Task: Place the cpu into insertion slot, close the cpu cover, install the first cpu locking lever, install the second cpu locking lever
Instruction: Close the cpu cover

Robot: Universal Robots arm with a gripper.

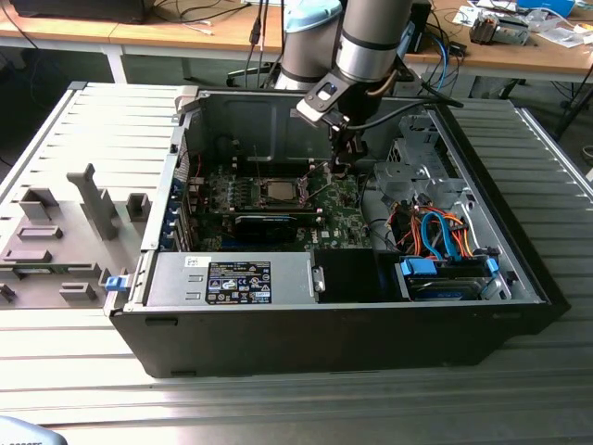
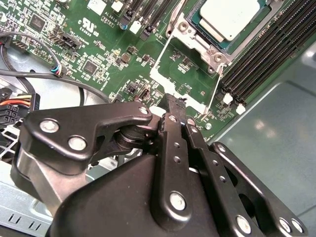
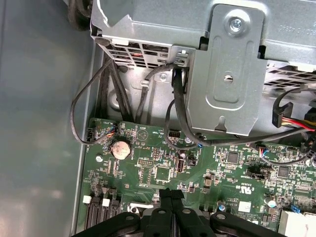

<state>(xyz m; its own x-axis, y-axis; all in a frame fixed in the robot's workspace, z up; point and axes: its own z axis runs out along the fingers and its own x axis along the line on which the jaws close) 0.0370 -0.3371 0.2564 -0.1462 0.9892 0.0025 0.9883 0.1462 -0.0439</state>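
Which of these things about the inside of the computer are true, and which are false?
1. The cpu sits in the insertion slot. True.
2. The cpu cover is shut over the chip. False: it lies flipped open beside the slot, and the green board shows through its window.
3. The gripper is opened wide. False: its fingers are pressed together, and they hold nothing that can be seen.
4. A round silver battery sits on the green board. True.
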